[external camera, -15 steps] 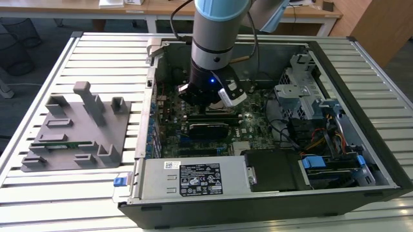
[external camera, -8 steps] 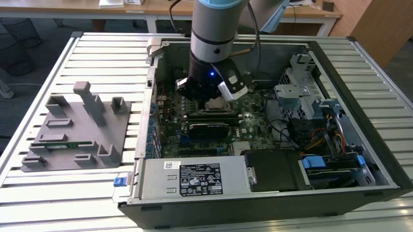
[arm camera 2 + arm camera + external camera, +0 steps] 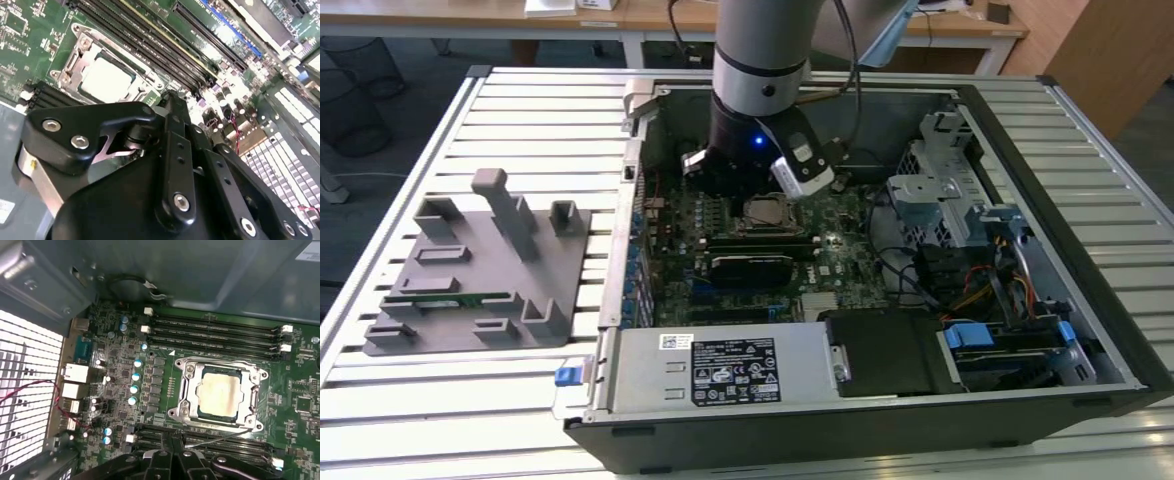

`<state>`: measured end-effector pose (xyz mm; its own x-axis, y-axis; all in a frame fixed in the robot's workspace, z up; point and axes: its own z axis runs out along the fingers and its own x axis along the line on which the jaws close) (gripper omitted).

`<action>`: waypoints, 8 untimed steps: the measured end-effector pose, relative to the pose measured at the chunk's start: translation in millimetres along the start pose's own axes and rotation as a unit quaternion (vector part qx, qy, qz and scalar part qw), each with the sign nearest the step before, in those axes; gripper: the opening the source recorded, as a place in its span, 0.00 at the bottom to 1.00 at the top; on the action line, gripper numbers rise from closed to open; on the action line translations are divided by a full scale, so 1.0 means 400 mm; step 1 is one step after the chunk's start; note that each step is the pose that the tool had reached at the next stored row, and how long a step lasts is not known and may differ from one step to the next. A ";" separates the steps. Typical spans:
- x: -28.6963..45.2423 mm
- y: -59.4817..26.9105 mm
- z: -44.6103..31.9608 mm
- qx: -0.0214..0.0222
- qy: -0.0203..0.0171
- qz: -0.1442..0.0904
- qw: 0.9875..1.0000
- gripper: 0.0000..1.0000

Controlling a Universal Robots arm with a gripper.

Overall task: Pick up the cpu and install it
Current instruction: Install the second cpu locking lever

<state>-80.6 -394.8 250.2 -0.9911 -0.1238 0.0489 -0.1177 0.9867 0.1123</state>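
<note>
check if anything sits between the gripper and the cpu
Nothing visible does. The cpu lies bare in its socket frame on the motherboard, with the gripper beside it and open board between them.

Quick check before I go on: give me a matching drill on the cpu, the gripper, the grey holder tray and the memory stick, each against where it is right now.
Things:
1. cpu
2. gripper
3. grey holder tray
4. green memory stick

Places:
A. lying in a slot of the tray
B. on the slatted table, at the exterior view's left of the computer case
C. seated in the metal socket frame on the motherboard
D. inside the case, over the motherboard beside the socket

Pairs: 1-C, 2-D, 3-B, 4-A
</note>
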 end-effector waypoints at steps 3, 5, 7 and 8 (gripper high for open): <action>0.001 0.001 -0.010 0.000 0.000 0.000 1.000 0.11; -0.001 0.001 -0.011 0.000 0.000 0.000 1.000 0.11; -0.010 0.000 -0.012 0.000 0.003 0.000 1.000 0.11; -0.015 -0.001 -0.012 -0.001 0.004 0.001 1.000 0.11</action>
<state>-74.4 -394.8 254.6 -0.9907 -0.1236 0.0567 -0.1166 0.9867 0.1133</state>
